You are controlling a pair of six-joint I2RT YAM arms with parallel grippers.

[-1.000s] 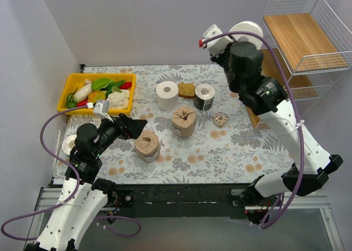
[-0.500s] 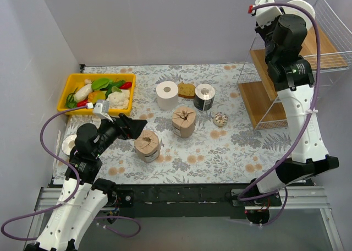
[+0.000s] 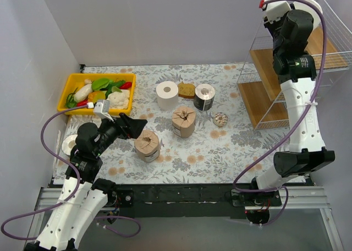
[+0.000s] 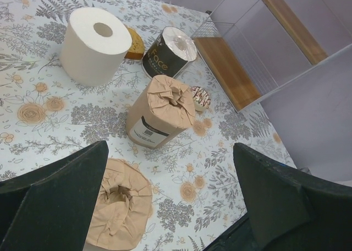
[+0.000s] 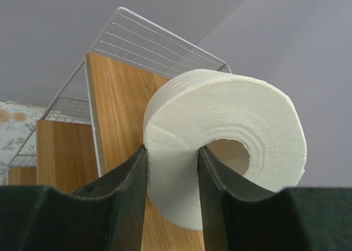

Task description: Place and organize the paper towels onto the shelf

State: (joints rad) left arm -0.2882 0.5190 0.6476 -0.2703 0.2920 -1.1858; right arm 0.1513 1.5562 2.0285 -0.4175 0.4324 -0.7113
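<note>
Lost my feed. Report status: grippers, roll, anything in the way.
Right gripper shut on white roll, held over the shelf top board. Left gripper open, hovering above wrapped rolls on table. Nothing seen blocking the shelf.

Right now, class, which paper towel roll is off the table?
The white roll in the right tool, at the shelf top; others stand on the table.

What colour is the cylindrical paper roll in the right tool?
The cylindrical paper towel roll is plain white, unwrapped; the right wrist view shows it best.
</note>
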